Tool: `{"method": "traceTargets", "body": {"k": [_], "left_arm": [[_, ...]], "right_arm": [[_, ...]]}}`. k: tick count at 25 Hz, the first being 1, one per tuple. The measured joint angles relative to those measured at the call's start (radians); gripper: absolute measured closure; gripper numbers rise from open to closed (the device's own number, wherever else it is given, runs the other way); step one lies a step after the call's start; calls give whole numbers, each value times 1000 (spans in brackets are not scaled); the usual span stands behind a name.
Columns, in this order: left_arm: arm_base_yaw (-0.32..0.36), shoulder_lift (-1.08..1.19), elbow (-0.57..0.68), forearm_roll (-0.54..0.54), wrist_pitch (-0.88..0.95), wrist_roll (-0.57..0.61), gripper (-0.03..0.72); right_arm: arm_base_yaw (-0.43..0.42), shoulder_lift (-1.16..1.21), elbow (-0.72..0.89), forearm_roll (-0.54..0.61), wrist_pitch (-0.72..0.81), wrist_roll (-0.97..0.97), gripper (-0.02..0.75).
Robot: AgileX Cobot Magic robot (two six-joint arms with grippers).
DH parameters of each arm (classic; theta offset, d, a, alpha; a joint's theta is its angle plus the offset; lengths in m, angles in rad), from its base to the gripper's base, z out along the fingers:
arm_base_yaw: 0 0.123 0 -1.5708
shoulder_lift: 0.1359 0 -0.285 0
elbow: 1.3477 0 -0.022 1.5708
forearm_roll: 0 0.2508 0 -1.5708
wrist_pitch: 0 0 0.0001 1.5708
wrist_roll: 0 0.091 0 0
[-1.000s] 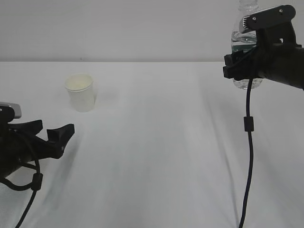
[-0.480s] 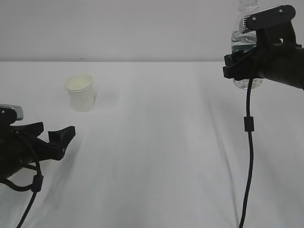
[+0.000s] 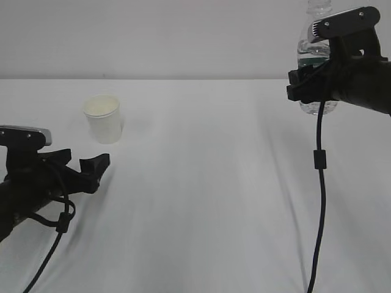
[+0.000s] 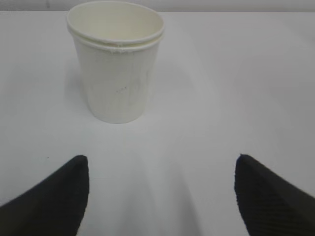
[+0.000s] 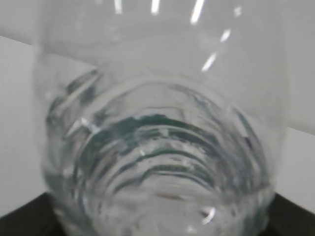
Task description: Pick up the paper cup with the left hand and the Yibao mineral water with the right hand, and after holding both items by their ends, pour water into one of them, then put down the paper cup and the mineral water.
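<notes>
The paper cup (image 3: 102,119) stands upright on the white table, cream with a rolled rim; in the left wrist view the cup (image 4: 115,64) sits ahead and left of centre. My left gripper (image 3: 82,160) hovers low just in front of it, open and empty, its black fingertips (image 4: 74,182) wide apart and short of the cup. High at the right, my right gripper (image 3: 314,79) is shut on the Yibao mineral water (image 3: 313,52), held upright off the table. The ribbed bottle (image 5: 157,147) fills the right wrist view, with clear water inside.
A white cloth covers the table (image 3: 208,201). A black cable (image 3: 319,183) hangs from the right arm down to the front edge. Another cable (image 3: 58,223) loops under the left arm. A plain wall runs behind.
My left gripper has moved forward and to the right, closer to the paper cup. The right gripper and bottle have stayed put.
</notes>
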Motion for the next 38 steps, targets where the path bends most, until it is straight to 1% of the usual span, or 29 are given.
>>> {"method": "traceTargets", "body": {"k": [8,15,24,38], "left_arm": [[0,47,-69,-11,0,0,-1],[15,89,-141,-15,0,2,-1],[16,138,-195,-38,0,2,1],[18,194,-298,-38,60,28,17]], "right_arm": [[0,0,0,0,2,0,249],[0,0,0,0,2,0,249],[0,0,0,0,2,0,249],[0,0,0,-3,2,0,249]]}}
